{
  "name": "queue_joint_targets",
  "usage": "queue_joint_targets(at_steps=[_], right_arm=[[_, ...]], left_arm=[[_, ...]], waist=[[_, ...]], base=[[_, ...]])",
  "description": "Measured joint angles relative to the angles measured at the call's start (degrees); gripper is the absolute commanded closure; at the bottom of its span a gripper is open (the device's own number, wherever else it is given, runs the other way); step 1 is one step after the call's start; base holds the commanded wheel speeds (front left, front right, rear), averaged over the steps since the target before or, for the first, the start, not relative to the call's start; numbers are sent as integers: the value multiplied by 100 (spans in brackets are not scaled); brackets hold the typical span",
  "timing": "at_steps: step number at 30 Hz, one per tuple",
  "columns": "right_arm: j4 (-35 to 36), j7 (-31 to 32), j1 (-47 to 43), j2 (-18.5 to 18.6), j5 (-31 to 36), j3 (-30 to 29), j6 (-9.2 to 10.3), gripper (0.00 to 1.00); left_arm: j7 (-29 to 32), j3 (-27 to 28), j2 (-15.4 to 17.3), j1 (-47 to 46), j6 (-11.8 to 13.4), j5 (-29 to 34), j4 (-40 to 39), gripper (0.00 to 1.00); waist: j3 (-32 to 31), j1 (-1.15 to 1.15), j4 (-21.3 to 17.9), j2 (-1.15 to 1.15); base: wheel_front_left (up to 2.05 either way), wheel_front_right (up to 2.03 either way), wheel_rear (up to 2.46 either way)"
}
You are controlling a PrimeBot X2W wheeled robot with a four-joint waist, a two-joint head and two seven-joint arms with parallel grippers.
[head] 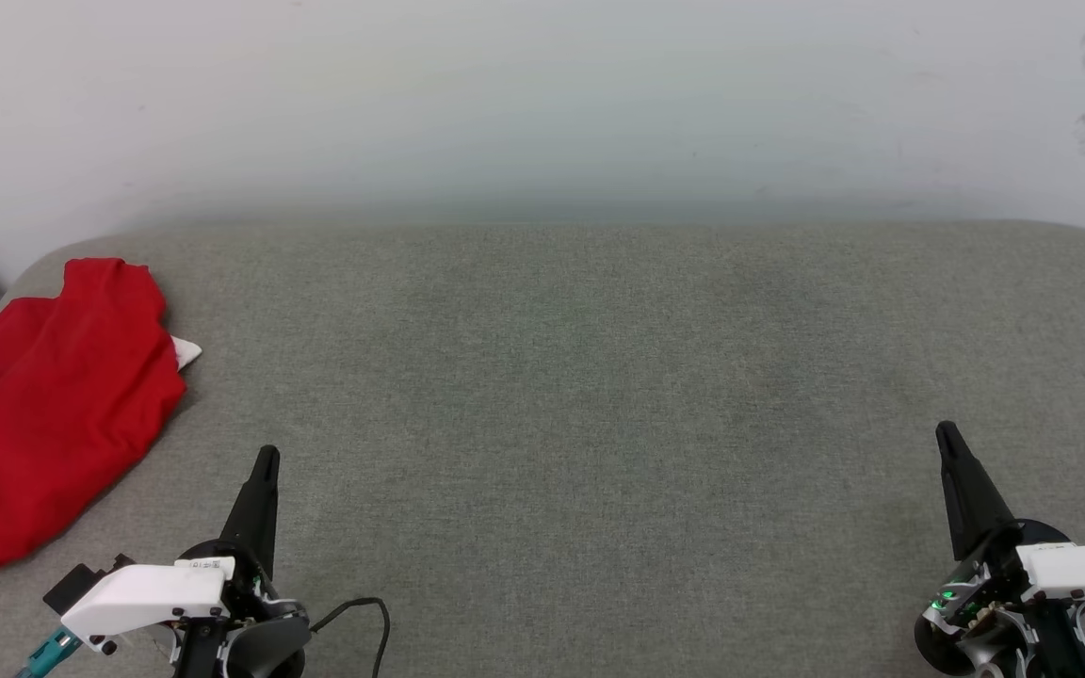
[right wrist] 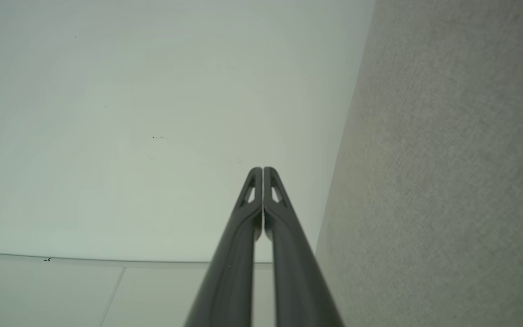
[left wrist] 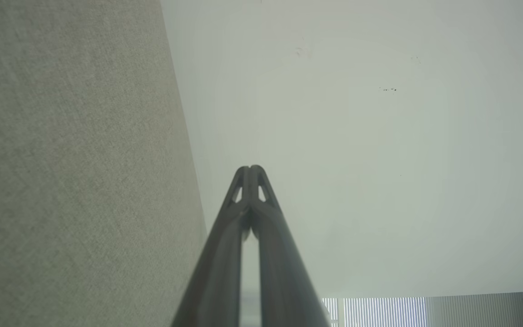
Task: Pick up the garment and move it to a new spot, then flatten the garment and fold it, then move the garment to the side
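Note:
The garment [head: 43,414] lies bunched at the far left of the grey surface, red with a small white corner showing at its right edge; part of it runs off the head view's left side. No letters or number show on it. My left gripper [head: 266,458] hovers at the lower left, a little right of the garment and apart from it, shut and empty; the left wrist view has its fingertips [left wrist: 250,170] pressed together. My right gripper [head: 946,433] is at the lower right, far from the garment, also shut and empty, its tips [right wrist: 262,170] touching.
The grey fabric-covered surface [head: 580,395] stretches wide between the two grippers, with rounded back corners. A pale wall [head: 542,104] rises right behind it. A black cable [head: 364,607] loops beside my left wrist.

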State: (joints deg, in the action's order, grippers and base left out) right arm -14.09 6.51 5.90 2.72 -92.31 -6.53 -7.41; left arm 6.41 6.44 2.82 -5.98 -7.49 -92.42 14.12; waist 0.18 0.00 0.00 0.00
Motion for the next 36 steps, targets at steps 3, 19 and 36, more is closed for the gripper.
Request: queue_joint_targets(at_steps=[3,19,36], right_arm=[[0,0,0,0,0,0,0,100],[-110,0,-82,-14,1,7,3,0],[263,-436,-272,-20,189,242,5,0]], left_arm=[[0,0,0,0,0,0,0,100],[-2,-20,-20,80,1,-1,107,0],[-452,-417,-26,145,2,197,-210,0]], waist=[[0,0,0,0],[0,0,0,0],[9,0,-15,0]], base=[[0,0,0],[0,0,0],[0,0,0]])
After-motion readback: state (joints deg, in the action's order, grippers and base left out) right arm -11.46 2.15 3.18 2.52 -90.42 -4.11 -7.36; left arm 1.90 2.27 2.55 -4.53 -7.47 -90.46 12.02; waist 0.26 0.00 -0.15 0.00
